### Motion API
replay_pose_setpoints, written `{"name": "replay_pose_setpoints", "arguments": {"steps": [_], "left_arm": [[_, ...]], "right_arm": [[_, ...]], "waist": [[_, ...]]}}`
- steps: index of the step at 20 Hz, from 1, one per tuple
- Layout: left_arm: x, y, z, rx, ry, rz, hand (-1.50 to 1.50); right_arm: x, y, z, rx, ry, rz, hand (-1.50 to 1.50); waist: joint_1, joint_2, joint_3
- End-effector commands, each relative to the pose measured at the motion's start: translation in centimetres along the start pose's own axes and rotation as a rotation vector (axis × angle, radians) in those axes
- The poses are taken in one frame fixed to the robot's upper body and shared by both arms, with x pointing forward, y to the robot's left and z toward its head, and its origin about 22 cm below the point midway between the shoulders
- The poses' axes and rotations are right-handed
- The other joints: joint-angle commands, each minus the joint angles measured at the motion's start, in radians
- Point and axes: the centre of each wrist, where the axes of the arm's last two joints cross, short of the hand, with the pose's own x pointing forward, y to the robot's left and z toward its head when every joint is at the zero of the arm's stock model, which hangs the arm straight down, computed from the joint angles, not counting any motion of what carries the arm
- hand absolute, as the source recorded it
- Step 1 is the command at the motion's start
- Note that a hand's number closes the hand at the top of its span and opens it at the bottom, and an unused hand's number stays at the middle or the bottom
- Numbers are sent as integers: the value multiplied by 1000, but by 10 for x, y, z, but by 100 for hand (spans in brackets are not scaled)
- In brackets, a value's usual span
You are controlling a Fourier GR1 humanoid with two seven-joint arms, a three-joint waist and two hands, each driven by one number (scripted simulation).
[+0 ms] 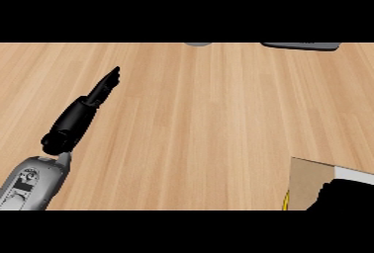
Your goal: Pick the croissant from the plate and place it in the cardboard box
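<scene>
Extending straight, relaxed fingers, the left black robot hand (82,112) hovers over the light wooden tabletop (219,118); the brown cardboard box (303,185) occupies its lower-right corner, where the right robot hand's (342,195) state cannot be told.

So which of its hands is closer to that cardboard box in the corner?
The right hand: its dark shape sits over the cardboard box at the lower right. The left hand is across the counter at the left, fingers straight.

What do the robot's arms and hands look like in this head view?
The left forearm is a grey, rounded shell with dark cut-outs. Its left hand is plain black, slim, narrowing to thin fingers. At the lower right only a black shape shows, presumably the right hand. Small dark markings are visible on the forearm.
</scene>
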Motion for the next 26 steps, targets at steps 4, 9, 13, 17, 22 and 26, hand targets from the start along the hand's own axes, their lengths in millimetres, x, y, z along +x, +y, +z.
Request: {"name": "replay_pose_setpoints", "arguments": {"steps": [4,9,13,17,22,26], "left_arm": [[7,0,-12,-24,-16,1,0],[-1,-9,-4,-9,9,7,0],[-2,-3,-8,0,-5,7,0],[-3,2,-2,-13,-14,12,0],[-4,-7,6,6,-17,12,0],[-10,-7,3,23,3,10,0]], "right_arm": [[-16,-78,3,-104,204,-105,150],[-27,-127,-27,-45,263,-28,150],[-51,-128,-68,148,307,14,150],[-83,-124,-78,359,374,-1,150],[-104,-134,-84,499,375,1,150],[-116,-118,-93,650,435,39,150]], "waist": [[27,-2,4],[17,-6,10],[8,-2,12],[0,-4,12],[-3,-5,14],[-25,-5,14]]}}
